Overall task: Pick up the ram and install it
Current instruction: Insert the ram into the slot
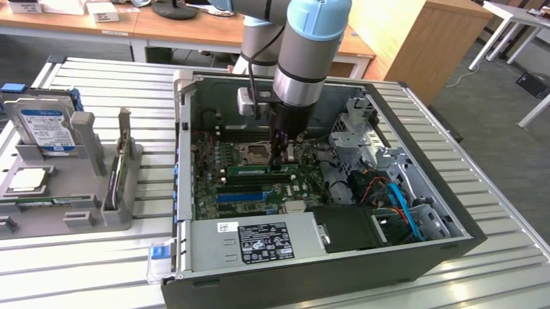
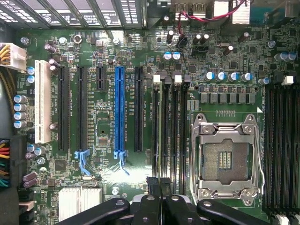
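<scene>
Open PC case (image 1: pixel 301 288) sat on slatted metal table (image 1: pixel 86 277). Mobo (image 2: pixel 105 117) inside w/ empty CPU socket (image 2: pixel 228 159), blue slot (image 2: pixel 119 110), white slot (image 2: pixel 42 101), finned heatsink (image 2: pixel 79 201). PSU (image 1: pixel 257 241) w/ black label lay at case's near edge, blue cables (image 1: pixel 404 206) beside it. At exterior view's left, grey holder (image 1: pixel 86 212) held upright HDD (image 1: pixel 47 129). Wooden desks (image 1: pixel 172 29) behind.

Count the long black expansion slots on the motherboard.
3 black slots: two beside the white slot, one between the blue slot and the memory slots. None seems hidden.
</scene>
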Available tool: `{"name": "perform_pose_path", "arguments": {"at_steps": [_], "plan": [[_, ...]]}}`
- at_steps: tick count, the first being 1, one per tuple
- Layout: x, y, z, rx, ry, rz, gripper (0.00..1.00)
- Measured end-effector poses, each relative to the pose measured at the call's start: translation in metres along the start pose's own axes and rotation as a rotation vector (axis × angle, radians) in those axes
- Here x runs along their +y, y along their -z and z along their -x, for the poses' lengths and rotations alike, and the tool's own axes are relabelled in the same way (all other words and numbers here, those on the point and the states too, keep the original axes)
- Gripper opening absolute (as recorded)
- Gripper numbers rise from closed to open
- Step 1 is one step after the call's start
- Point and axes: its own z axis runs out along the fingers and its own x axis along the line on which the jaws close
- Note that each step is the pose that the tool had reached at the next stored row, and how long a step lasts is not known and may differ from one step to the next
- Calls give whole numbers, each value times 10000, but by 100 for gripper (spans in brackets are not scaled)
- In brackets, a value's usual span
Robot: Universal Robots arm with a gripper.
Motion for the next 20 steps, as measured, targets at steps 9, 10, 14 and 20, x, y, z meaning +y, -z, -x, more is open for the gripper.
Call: {"name": "perform_pose_path", "arguments": {"at_steps": [9, 10, 14, 20], "plan": [[0, -20, -5, -23, 0, -13, 12], [0, -27, -5, -24, -1, -14, 12], [0, -33, -4, -23, -2, -15, 12], [2, -45, -5, -21, -1, -13, 12]]}}
